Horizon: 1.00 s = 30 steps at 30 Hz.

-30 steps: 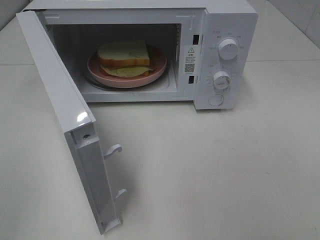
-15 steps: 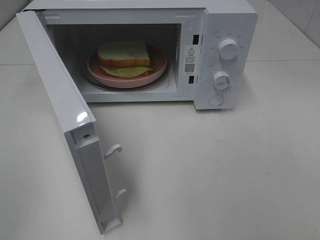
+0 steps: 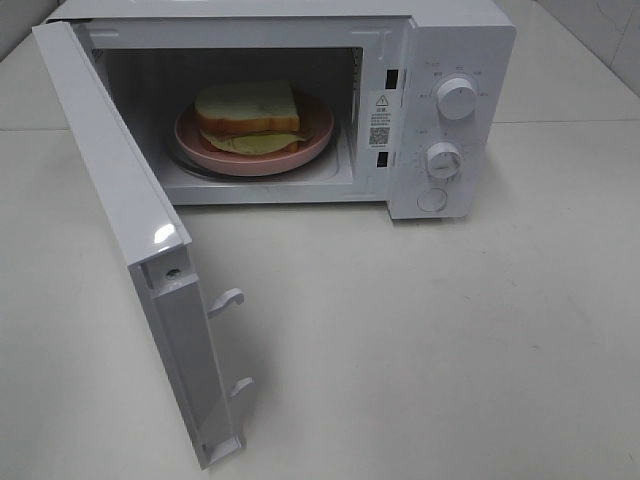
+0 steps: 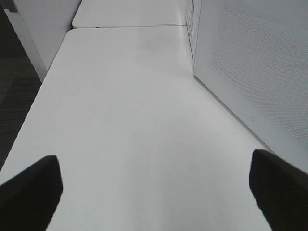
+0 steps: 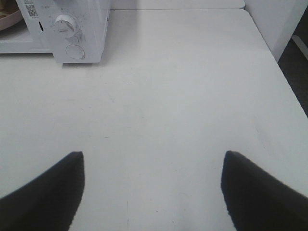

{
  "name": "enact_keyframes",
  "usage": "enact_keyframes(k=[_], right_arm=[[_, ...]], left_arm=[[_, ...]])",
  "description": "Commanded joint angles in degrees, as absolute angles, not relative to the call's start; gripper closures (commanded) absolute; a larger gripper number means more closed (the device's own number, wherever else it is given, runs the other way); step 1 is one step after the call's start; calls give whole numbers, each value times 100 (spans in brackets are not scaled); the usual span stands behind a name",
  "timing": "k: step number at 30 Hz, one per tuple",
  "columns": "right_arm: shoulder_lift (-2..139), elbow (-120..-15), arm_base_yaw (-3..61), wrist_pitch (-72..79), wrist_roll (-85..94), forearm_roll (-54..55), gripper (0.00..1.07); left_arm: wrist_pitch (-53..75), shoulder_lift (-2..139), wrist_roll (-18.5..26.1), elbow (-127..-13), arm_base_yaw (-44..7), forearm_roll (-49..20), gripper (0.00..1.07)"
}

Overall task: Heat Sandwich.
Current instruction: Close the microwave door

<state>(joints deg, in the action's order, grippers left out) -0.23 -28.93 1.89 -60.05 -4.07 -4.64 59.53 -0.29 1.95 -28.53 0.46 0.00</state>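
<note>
white microwave [image 3: 455, 50], door [image 3: 110, 200] open, holds one sandwich [image 3: 247, 106] on one pink plate [image 3: 320, 127].

The white bench [image 3: 450, 340] carries one thing directly: a white microwave [image 3: 455, 50] standing at 12 o'clock, its door [image 3: 130, 210] swung open toward 7 o'clock. A thin seam [image 3: 570, 123] crosses the bench from 9 to 3 o'clock

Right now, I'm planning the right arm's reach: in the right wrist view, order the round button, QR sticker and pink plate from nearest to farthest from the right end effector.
From the right end effector:
1. Round button, low on the control panel.
2. QR sticker, just past that panel.
3. Pink plate, inside the cavity.
</note>
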Motion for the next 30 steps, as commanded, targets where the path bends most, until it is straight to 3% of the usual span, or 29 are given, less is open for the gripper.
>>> enact_keyframes(k=[1, 21, 25, 30], right_arm=[[-166, -2888, 149, -5959, -315, -464, 31], [-166, -2888, 149, -5959, -315, -464, 31], [-166, -2888, 149, -5959, -315, -464, 31], [-166, -2888, 149, -5959, -315, -464, 31]], left_arm=[[5930, -23, 206, -2836, 46, -34, 1], [5758, 206, 201, -3117, 46, 0, 1], [5626, 539, 201, -3168, 46, 0, 4], [5369, 1169, 201, -3168, 46, 0, 19]])
